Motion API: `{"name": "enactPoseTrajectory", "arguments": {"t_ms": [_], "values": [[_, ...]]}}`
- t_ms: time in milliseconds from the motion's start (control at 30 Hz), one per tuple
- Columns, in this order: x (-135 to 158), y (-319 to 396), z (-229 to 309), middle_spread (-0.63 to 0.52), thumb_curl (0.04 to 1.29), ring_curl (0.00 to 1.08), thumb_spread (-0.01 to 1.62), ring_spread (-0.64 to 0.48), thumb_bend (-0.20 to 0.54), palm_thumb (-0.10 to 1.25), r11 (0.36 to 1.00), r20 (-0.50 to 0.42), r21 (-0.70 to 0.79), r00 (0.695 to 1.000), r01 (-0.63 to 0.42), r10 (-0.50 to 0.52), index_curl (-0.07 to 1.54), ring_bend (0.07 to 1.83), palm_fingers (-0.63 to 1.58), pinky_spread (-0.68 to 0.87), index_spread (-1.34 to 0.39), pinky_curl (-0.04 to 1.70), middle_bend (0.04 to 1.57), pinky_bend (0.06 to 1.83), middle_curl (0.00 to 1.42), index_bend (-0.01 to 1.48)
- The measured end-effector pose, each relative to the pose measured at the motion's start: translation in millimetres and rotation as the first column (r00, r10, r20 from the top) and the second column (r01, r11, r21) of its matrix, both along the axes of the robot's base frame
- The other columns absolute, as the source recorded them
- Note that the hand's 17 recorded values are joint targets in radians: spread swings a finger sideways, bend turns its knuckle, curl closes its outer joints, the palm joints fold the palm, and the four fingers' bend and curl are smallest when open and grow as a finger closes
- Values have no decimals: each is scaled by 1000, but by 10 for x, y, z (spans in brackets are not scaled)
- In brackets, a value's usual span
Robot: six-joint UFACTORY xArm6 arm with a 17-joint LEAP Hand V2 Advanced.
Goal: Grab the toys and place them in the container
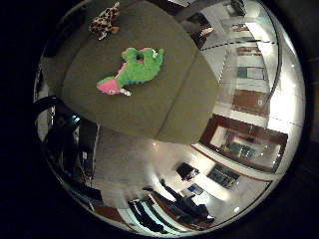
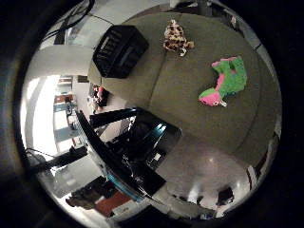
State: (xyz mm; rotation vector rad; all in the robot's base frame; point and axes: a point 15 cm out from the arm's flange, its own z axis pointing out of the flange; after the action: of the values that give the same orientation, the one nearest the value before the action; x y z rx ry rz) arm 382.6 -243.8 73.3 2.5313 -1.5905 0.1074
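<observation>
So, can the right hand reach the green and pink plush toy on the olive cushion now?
Probably yes: the green and pink plush toy lies alone on the olive cushion, uncovered.

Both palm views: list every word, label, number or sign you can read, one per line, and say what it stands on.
None can be read.
Green and pink plush toy: no print shows.
Spotted plush toy: only its pattern, no tag to read.
Black container: no label shows.
Olive couch: plain.
Panels on the far walls: too small and blurred to read.

Green and pink plush toy [image 1: 133, 69], leopard-spotted toy [image 2: 175, 37], black container [image 2: 118, 50], olive cushion [image 1: 164, 99]
</observation>
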Motion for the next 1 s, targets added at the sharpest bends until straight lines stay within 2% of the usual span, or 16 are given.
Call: {"name": "enactPoseTrajectory", "arguments": {"t_ms": [300,533,1000], "values": [[68,-56,33,36,279,268,986,186,-26,360,1000,4,-3,1000,8,-8,292,227,49,377,-386,157,193,490,309,169],[466,-283,-18,34,283,271,996,185,-22,400,1000,23,-18,1000,2,-1,289,236,43,374,-384,157,184,496,307,168],[1141,-755,-618,36,285,275,985,185,-28,424,994,-14,-64,996,-92,91,299,252,9,365,-392,163,184,494,293,176]]}}
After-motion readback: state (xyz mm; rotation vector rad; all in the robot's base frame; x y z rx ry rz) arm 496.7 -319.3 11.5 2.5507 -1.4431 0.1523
